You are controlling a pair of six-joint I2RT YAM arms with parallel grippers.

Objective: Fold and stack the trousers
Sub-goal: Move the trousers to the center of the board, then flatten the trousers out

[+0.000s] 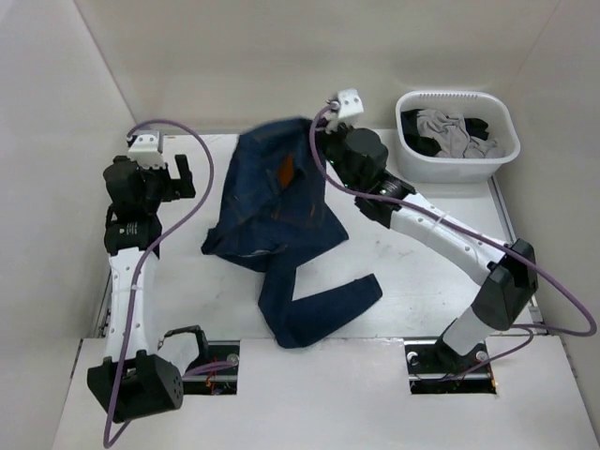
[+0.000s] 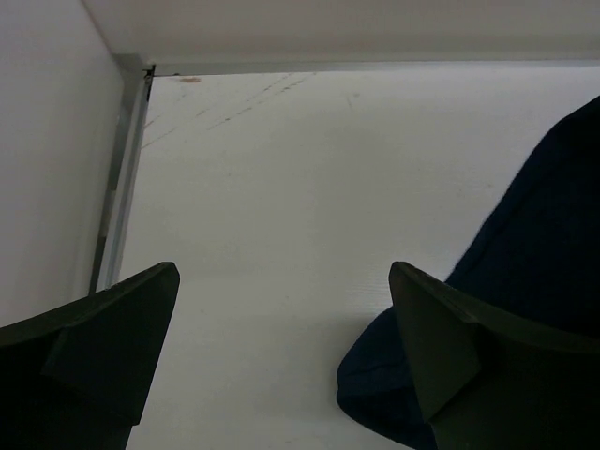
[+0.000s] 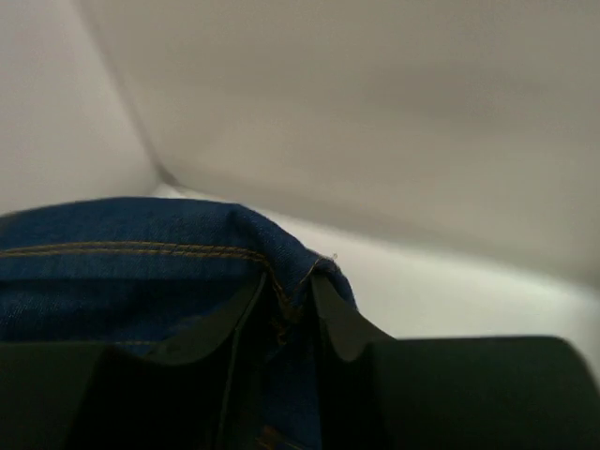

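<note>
The trousers (image 1: 277, 216) are dark blue jeans lying crumpled in the middle of the table, one leg bent toward the near edge. A tan patch (image 1: 285, 170) shows at the waistband. My right gripper (image 1: 319, 141) is at the far end of the jeans and holds the waistband edge raised. In the right wrist view a seamed fold of denim (image 3: 122, 272) fills the narrow gap of that gripper (image 3: 286, 300). My left gripper (image 1: 184, 178) hangs wide open left of the jeans, holding nothing. In its wrist view, this left gripper (image 2: 281, 309) has dark cloth (image 2: 544, 244) by its right finger.
A white basket (image 1: 459, 96) holding grey and black clothes (image 1: 450, 136) stands at the far right corner. White walls close in the table at the back and on the left. A metal rail (image 2: 117, 178) runs along the left edge.
</note>
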